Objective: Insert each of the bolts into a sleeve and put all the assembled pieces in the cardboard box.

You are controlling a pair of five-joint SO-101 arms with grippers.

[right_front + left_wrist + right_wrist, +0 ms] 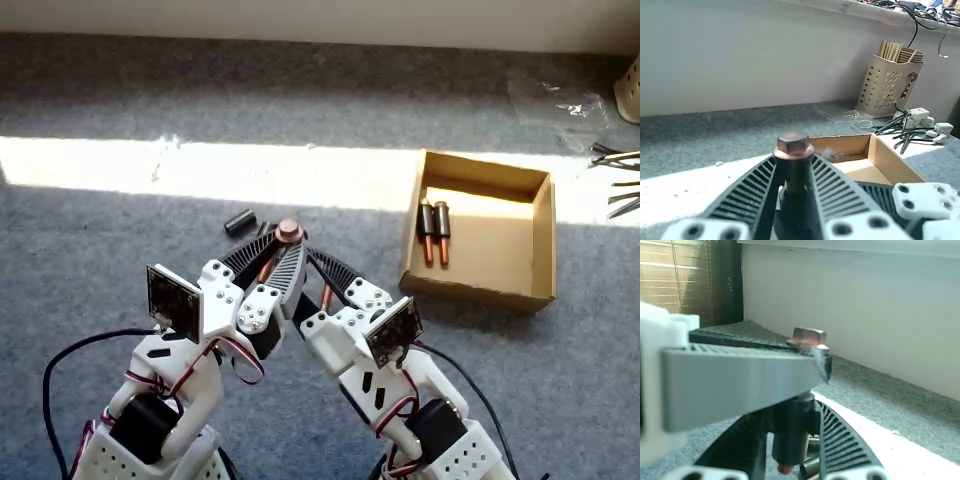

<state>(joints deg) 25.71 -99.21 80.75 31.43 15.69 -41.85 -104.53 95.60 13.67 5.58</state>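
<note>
Two grippers meet at the centre of the high view over one bolt (290,231). The left gripper (287,242) pinches its shank just under the head. The right gripper (308,254) appears pressed onto the dark sleeve (790,432) beneath. Bolt and sleeve share one upright axis, head on top, copper tip showing below the sleeve. The cardboard box (545,240), with two finished pieces (433,232) inside, lies at the right of the frame, nearer the right arm. Two loose sleeves (238,222) and two spare bolts (326,296) lie on the carpet (120,250) beside the grippers.
</note>
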